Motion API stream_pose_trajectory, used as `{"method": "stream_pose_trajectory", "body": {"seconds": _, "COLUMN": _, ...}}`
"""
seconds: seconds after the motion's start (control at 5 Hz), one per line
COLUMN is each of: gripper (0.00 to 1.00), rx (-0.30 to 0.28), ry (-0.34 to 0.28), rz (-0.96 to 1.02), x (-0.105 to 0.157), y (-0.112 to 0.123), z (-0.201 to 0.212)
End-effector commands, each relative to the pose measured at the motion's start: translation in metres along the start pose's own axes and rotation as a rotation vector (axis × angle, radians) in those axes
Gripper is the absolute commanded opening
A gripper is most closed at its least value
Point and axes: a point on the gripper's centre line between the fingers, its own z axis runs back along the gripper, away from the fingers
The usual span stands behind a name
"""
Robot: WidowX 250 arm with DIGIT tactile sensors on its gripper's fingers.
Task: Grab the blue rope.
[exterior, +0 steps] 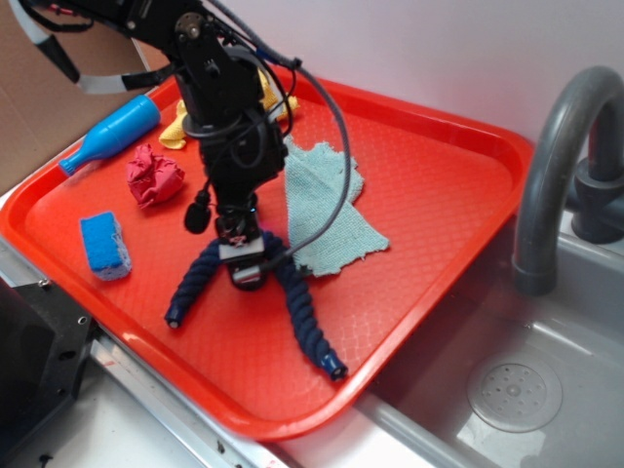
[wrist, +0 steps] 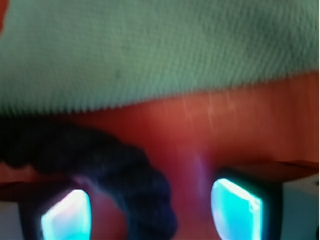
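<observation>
The blue rope (exterior: 303, 314) lies in an arch on the red tray (exterior: 439, 166), both capped ends pointing toward the front edge. My gripper (exterior: 246, 272) is lowered straight over the top of the arch. In the wrist view the dark twisted rope (wrist: 135, 185) runs between my two glowing fingertips (wrist: 65, 217), nearer the left one, with bare tray showing between it and the right one. The gripper (wrist: 150, 212) is open, its fingers astride the rope and not closed on it.
A green cloth (exterior: 327, 210) lies just behind the rope, touching the arch. A blue sponge (exterior: 104, 244), a red crumpled cloth (exterior: 153, 175), a bright blue bottle (exterior: 112, 132) and a yellow item (exterior: 175, 129) sit at the tray's left. A grey faucet (exterior: 556, 166) and sink (exterior: 507, 390) are on the right.
</observation>
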Motion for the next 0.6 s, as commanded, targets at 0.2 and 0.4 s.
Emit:
{"method": "stream_pose_trajectory", "body": {"seconds": 0.2, "gripper": 0.00, "rx": 0.000, "ry": 0.037, "rz": -0.084, "x": -0.012, "y": -0.028, "z": -0.014}}
{"method": "stream_pose_trajectory", "body": {"seconds": 0.4, "gripper": 0.00, "rx": 0.004, "ry": -0.006, "rz": 0.013, "x": -0.011, "y": -0.020, "z": 0.013}}
